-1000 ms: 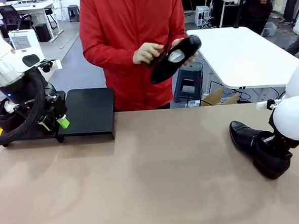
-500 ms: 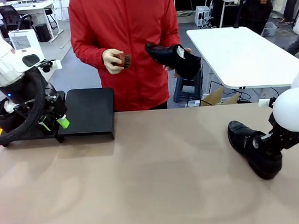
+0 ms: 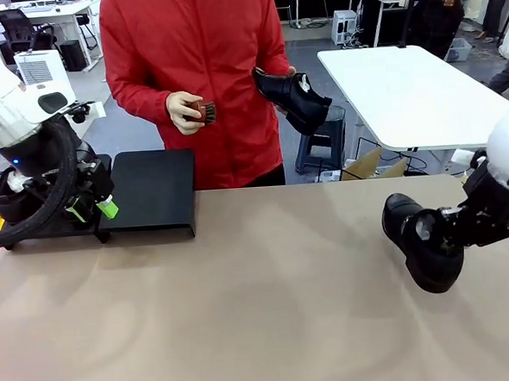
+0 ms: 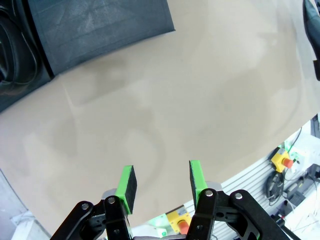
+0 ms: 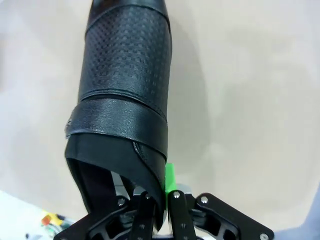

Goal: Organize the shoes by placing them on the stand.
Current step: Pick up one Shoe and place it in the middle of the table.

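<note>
Across the foreground stretches a wide, flat tan table [image 3: 246, 329], and a person [image 3: 193, 39] in a red jacket stands at its far edge. At the table's far left sits the low matte-black rectangular stand [image 3: 155, 192]. Well apart from it, near the right edge, a glossy black leather dress shoe [image 3: 422, 241] is tilted with its rounded toe raised toward the middle of the table; whether its heel touches the tabletop I cannot tell. The right gripper [image 5: 162, 192] has its jaws pinched tight on the rear collar of this shoe, one finger inside the opening and one green pad outside against the leather. A second black leather shoe [image 3: 294, 97] is up in one of the person's hands, at chest height behind the table, toe pointing toward the robot's left. The left gripper [image 4: 160, 175] hangs just beside the stand's near corner with its green-padded jaws about half apart and nothing between them. A small brown brush [image 3: 203, 112] with dark bristles sits in the person's other hand [image 3: 183, 111].
</note>
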Robot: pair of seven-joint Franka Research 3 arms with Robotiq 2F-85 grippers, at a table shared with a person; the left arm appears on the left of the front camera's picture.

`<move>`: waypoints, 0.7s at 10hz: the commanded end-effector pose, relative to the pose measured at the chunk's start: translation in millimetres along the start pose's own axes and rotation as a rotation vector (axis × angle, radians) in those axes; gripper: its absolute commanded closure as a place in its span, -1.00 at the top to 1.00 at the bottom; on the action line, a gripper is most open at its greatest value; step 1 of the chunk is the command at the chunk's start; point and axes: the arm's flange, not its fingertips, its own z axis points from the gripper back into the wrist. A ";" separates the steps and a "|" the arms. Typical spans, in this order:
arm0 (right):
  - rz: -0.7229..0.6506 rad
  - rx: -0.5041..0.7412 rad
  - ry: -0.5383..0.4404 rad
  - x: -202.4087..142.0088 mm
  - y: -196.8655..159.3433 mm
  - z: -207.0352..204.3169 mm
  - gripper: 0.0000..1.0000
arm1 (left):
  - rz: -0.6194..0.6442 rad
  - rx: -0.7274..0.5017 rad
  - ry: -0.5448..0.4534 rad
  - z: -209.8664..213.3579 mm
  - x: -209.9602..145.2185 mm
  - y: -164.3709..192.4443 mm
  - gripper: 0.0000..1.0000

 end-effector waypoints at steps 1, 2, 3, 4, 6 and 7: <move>-0.092 0.011 -0.070 -33.1 34.8 37.1 -1.00 | -0.003 -0.018 -0.010 1.4 -0.9 0.1 0.14; -0.109 -0.044 -0.090 -52.1 65.6 48.8 -1.00 | -0.003 -0.018 -0.010 1.4 -0.9 0.1 0.14; -0.139 -0.078 -0.075 -69.1 92.4 53.2 -1.00 | -0.003 -0.018 -0.010 1.4 -0.9 0.1 0.14; -0.149 -0.116 -0.070 -87.7 118.2 54.0 -1.00 | -0.003 -0.018 -0.010 1.4 -0.9 0.1 0.14; -0.257 -0.255 -0.122 -118.6 152.1 64.0 -1.00 | -0.003 -0.018 -0.010 1.4 -0.9 0.1 0.14; -0.131 -0.110 -0.073 -92.8 125.1 50.8 -1.00 | -0.003 -0.018 -0.010 1.4 -0.9 0.1 0.14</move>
